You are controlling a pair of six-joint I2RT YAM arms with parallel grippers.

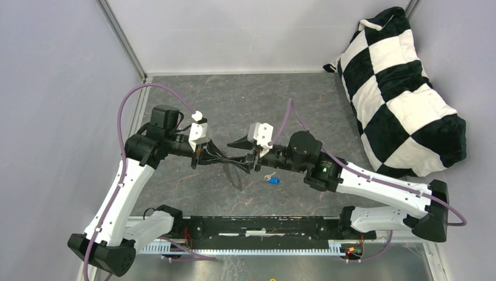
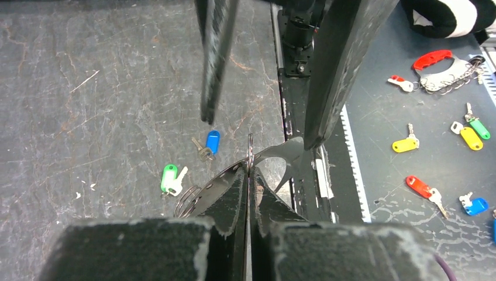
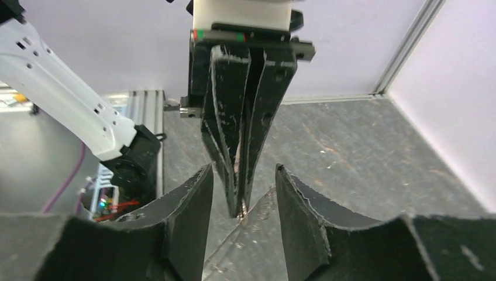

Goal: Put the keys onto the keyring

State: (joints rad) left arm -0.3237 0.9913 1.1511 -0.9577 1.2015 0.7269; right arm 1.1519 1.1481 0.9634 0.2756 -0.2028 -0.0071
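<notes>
While the left gripper clamps the keyring, the right gripper gapes — empty. Next, probably: pinching the keyring.

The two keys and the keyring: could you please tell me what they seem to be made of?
Blue key and green key: glossy coloured heads, probably plastic; pale silvery blades, likely metal. Keyring: thin grey glinting loop, apparently metal; texture unclear.

Worktop had two keys (one green-headed key, one blue-headed key), one keyring, one checkered cushion, and two pincers: left pincer, right pincer.
</notes>
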